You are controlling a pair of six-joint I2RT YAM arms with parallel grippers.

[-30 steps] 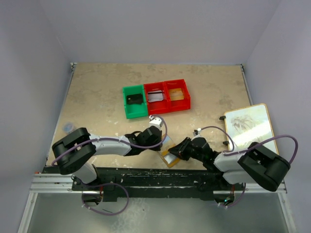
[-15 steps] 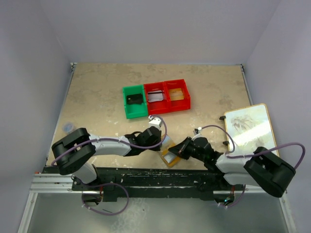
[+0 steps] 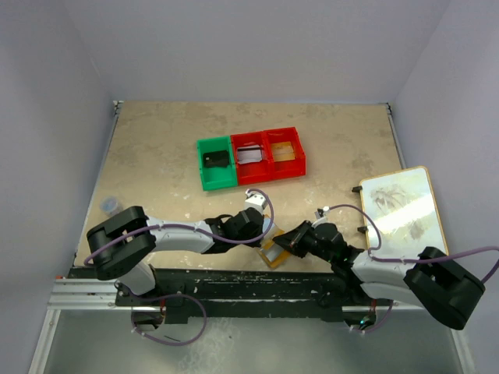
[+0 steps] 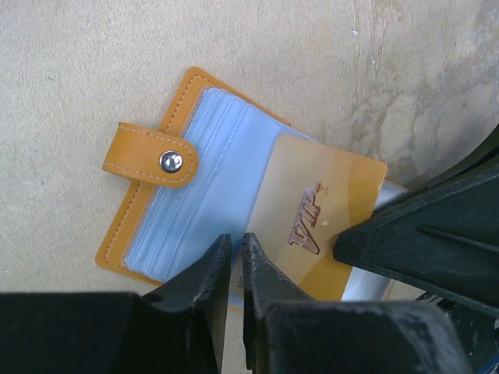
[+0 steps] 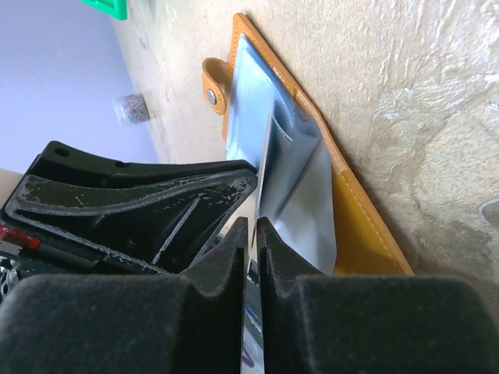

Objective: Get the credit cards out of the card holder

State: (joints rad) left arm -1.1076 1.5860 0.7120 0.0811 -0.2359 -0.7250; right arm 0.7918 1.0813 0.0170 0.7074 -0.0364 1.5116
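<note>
Card holder [image 4: 115, 243] open near the middle of the worktop's [image 3: 156, 140] near edge, one gold card [image 4: 312, 210] partway out

The card holder lies flat and askew to that edge, its long axis running from the tab clasp [image 4: 148, 156] toward the right gripper [image 5: 251, 222]. The gold card stands partly clear of a pale blue pocket [image 4: 210, 179], its long axis across the holder's and parallel to the tab edge, its outer end tipped up. The right gripper's jaws are closed thin on that raised end, apparently the pulling grip. The left gripper [image 4: 236, 238], jaws almost together with only a slit between, sits at the holder's edge just beside the card, probably to steady the holder against the pull; whether it pinches anything cannot be told
</note>
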